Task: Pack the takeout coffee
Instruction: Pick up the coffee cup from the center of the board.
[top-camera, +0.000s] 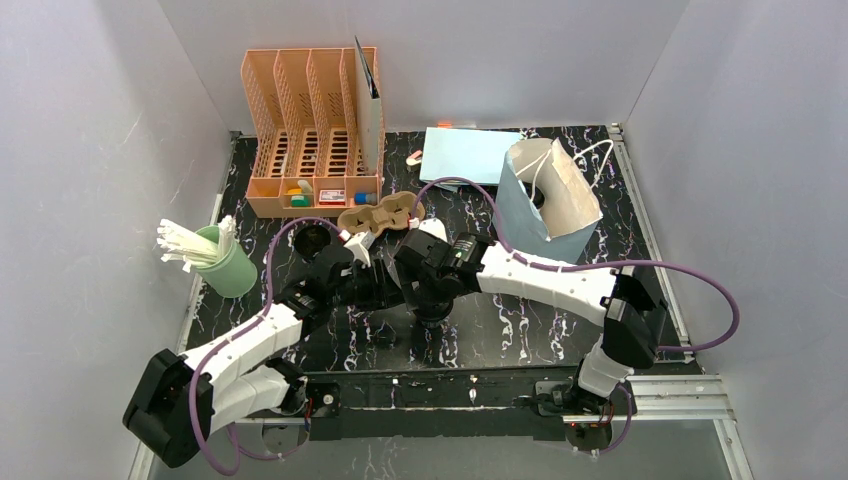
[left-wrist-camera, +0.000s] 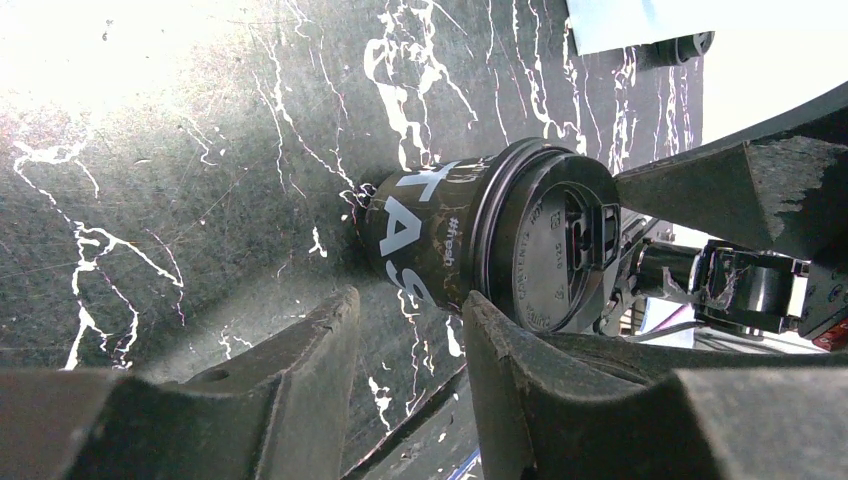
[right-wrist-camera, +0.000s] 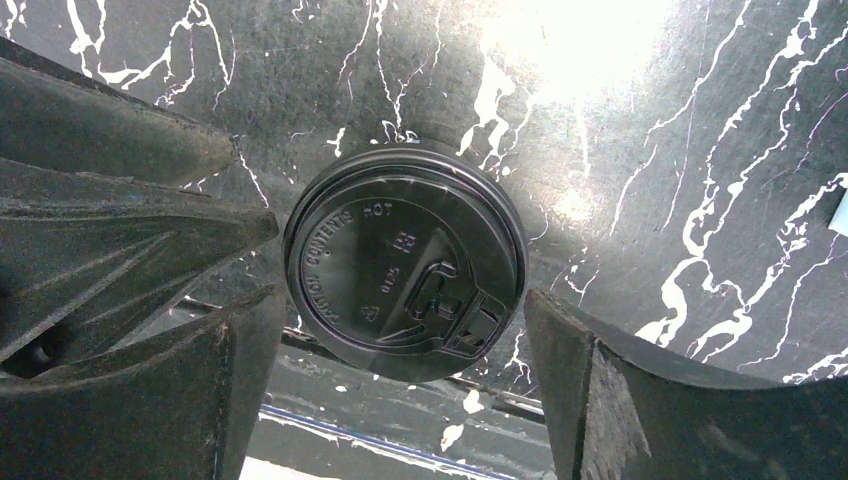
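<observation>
Right wrist view is showing the right gripper (right-wrist-camera: 400, 300) hanging wide open astride the coffee cup (right-wrist-camera: 405, 262); beside that cup, the left gripper (left-wrist-camera: 410, 300) is gaping, empty.

White-shelled arms (top-camera: 545, 275), black joints (top-camera: 630, 330), purple cables (top-camera: 452, 180), scuffed black wedge-shaped claw fingers (right-wrist-camera: 610, 400)

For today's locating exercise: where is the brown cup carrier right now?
In the top view, the brown cup carrier lies mid-table, in front of the orange organizer and left of the light-blue paper bag.
</observation>
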